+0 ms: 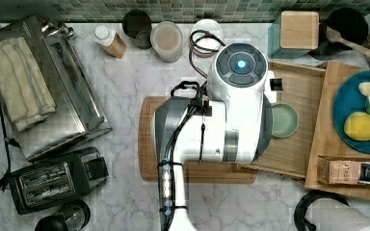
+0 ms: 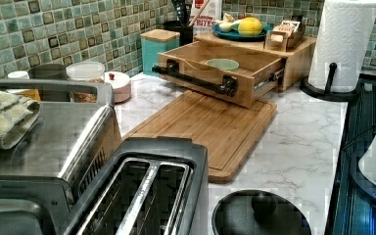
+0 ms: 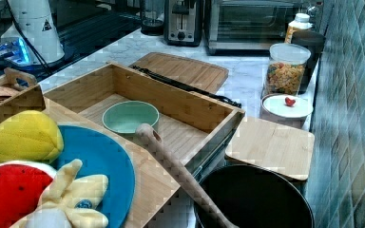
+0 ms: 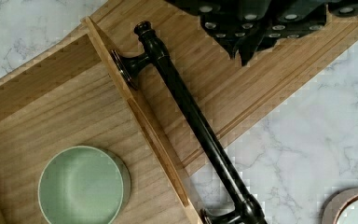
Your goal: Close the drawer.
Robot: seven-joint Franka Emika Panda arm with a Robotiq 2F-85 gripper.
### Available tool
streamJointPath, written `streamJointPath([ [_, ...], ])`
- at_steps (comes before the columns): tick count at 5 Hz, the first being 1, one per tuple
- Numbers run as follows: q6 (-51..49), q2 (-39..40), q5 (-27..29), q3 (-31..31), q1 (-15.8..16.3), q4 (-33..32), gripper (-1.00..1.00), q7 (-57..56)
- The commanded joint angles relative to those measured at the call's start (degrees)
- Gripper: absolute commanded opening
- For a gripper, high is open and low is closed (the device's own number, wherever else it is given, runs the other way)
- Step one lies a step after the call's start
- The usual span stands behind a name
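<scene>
Progress: we judge nothing done yet; the drawer (image 2: 215, 73) stands pulled well out of its bamboo stand (image 2: 293, 61), and the whole push back in is left.
Drawer place: on the table (image 2: 298, 142), its front overhanging the cutting board (image 2: 200, 129), at the top view's right.
Drawer look: we see a shallow light-bamboo box with raised rims, a long black bar handle (image 4: 191, 116) across its front and a green bowl (image 3: 129, 117) inside.
Jaws: in the wrist view the gripper (image 4: 256, 32) hangs over the board just beyond the handle, touching nothing; the jaws stand all but closed.
</scene>
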Motion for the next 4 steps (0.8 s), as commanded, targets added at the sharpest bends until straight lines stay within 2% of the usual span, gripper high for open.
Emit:
streamJointPath([
  [1,0.02,0.0,-0.22,-0.07,-0.39,-0.18,-1.0,0.01],
  [2,5.08,0.39,2.59,-0.14,-0.76,-2.98,-1.0,-4.9],
  [3,7.59,2.9,5.36,0.18,-0.04,-2.47,-1.0,-4.76],
  [4,12.01,4.07,4.1,1.36,1.55,-3.12,-1.0,-0.47],
])
